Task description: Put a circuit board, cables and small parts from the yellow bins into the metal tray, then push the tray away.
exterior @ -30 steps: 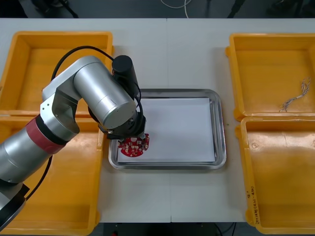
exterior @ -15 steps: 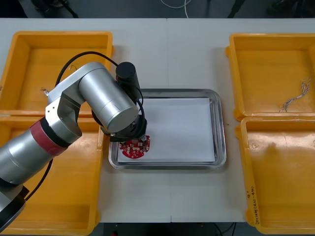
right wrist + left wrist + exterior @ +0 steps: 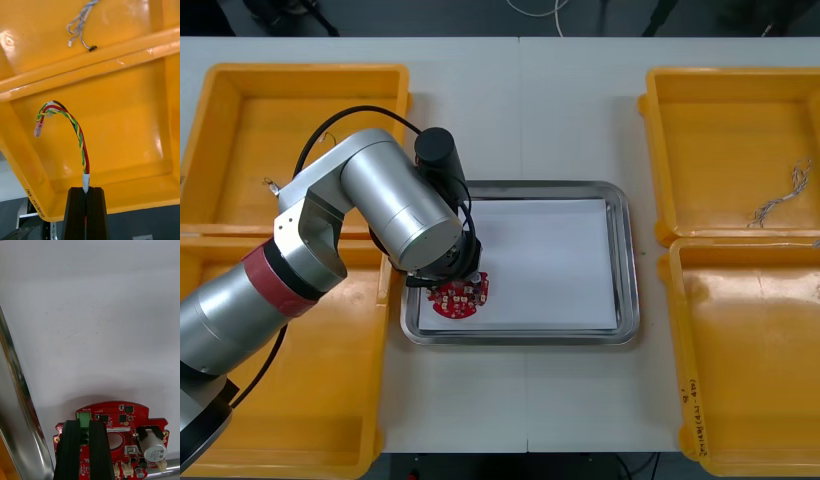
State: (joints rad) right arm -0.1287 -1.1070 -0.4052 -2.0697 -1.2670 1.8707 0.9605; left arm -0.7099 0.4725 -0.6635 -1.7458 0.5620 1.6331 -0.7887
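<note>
A: Since the largest things are to be taken first, where are the bins [image 3: 310, 390] and the tray [image 3: 629, 300] placed against the grippers?

B: The tray's white floor is spread out beyond the left gripper [image 3: 84, 424], and its shiny rim is passed close beside one finger. One bin [image 3: 123, 112] is seen open beneath the right gripper [image 3: 86, 189], well apart from it.

A: And where is the board found?

B: The board [image 3: 123, 427] is laid on the white floor, right at the left fingertips. It is pinched at the green connector [image 3: 83, 419] on its edge, the jaws being held apart only by that block's width.

A: How is it expected to handle?

B: It is judged light and stiff, yet fragile. A capacitor [image 3: 153, 450] and small sockets are raised just beside the fingers and should not be pressed. The edge or the connector block is thought the sound place to be gripped.

A: What is held on the other side?

B: A cable [image 3: 80, 142], twisted red, yellow and green, is clamped near its middle, the right fingers being pressed almost together on it. It is arched away from the fingertips and drooped at its free plug, so it is judged soft, light and prone to swing; a hold near the middle is advised. A blue-and-white cable [image 3: 79, 26] is left in the bin beyond.
</note>
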